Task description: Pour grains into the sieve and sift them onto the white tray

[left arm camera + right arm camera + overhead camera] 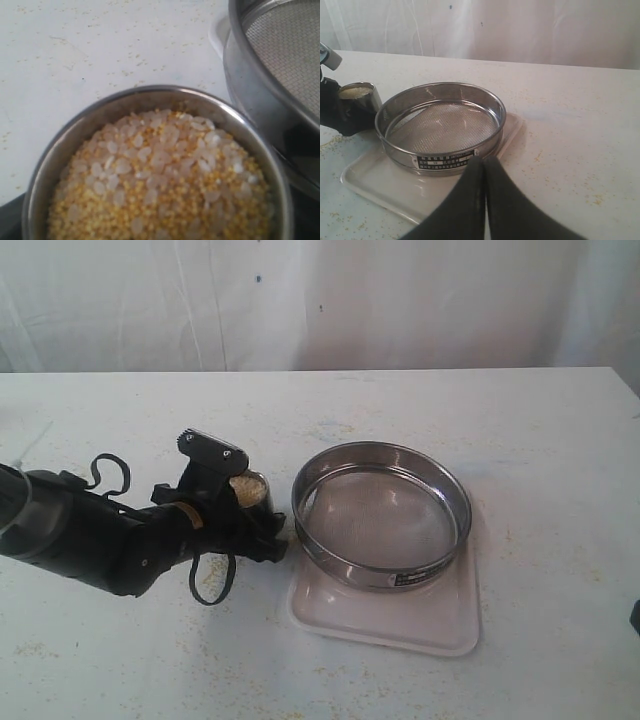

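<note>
A small steel cup (247, 486) full of the grains (160, 180), golden granules mixed with pale ones, sits between the fingers of my left gripper (250, 502), which is shut on it just left of the sieve (400, 578). The sieve's mesh (445, 125) is bare, and it rests inside the white tray (400, 625). In the left wrist view the cup's rim (65, 145) stands close beside the sieve's wall (260, 100). My right gripper (484, 162) is shut and holds nothing, raised above the table, well to the right of the tray and sieve.
Stray yellowish specks (135, 55) dot the white tabletop (520, 440) around the tray. A white curtain (320, 300) hangs behind the table's far edge. The left arm's black body (90, 530) lies low over the table's left side.
</note>
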Available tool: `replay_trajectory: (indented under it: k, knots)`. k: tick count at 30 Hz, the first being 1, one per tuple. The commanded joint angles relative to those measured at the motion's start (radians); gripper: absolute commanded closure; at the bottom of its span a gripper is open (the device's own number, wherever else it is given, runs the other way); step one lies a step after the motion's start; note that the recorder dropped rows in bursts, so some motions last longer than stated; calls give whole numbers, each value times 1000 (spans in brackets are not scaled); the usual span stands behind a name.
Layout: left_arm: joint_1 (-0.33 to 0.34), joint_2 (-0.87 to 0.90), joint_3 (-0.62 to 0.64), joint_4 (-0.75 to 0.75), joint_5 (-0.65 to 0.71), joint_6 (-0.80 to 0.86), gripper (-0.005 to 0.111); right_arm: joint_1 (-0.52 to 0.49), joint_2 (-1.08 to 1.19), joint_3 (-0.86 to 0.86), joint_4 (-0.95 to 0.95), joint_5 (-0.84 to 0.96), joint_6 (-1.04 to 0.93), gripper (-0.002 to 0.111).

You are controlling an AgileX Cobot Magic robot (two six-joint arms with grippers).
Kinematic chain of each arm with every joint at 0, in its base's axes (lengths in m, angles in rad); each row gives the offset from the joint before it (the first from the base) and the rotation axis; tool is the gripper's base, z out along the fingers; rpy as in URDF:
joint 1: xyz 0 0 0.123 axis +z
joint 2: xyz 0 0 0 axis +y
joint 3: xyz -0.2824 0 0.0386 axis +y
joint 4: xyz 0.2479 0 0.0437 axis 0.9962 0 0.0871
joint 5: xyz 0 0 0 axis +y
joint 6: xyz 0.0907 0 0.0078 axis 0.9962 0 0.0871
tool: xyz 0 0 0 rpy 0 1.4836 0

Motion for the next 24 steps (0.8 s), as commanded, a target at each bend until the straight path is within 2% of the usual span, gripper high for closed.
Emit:
replay_trajectory:
  k: [1, 4, 8, 11, 14, 24]
  knots:
    - [-5, 18, 10, -60, 33, 8, 82, -4, -6, 7, -2, -7, 2, 108]
    - [-5, 20, 10, -60, 33, 8, 63, -4, -6, 7, -2, -7, 2, 108]
    - [-5, 20, 10, -63, 35, 8, 45, -4, -6, 7, -2, -7, 2, 108]
    - [-5, 20, 10, -74, 34, 8, 26, -4, -6, 7, -2, -7, 2, 108]
    - [-5, 20, 10, -78, 23, 8, 13, -4, -6, 7, -2, -7, 2, 108]
    - [-5, 20, 10, -78, 14, 0, 11, -4, -6, 7, -2, -7, 2, 108]
